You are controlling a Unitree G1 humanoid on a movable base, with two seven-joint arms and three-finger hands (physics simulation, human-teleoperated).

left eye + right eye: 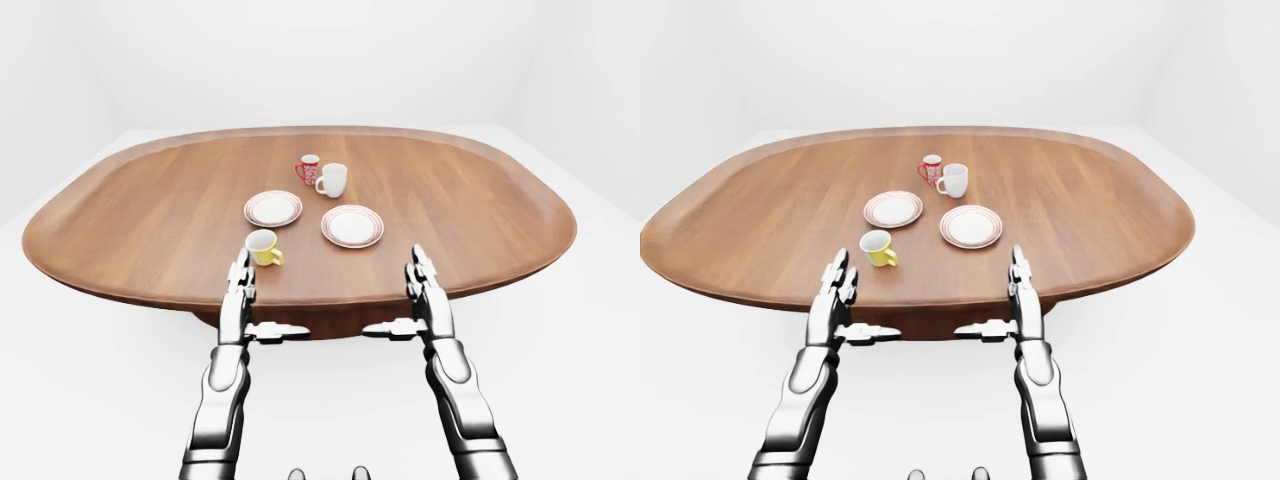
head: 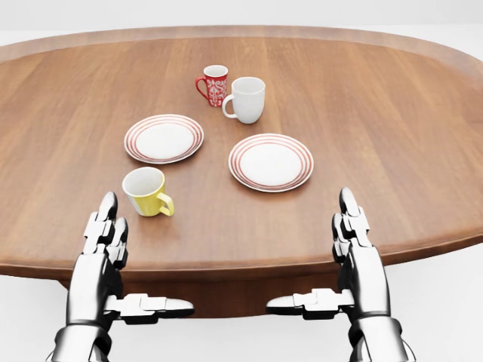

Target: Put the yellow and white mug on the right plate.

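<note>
Both hands hover at the counter's near edge with fingers stretched flat and thumbs pointing inward, holding nothing: the left hand (image 2: 106,237) at the lower left of the head view, the right hand (image 2: 353,237) at the lower right. Just beyond the left hand, the yellow and white mug (image 2: 146,191) stands upright on the wooden counter (image 2: 392,128), its handle toward the right. Farther out lie the left plate (image 2: 164,138) and the right plate (image 2: 271,162), both red-rimmed and bare. Beyond them, a red mug (image 2: 213,84) and a white mug (image 2: 246,99) stand just beside each other.
</note>
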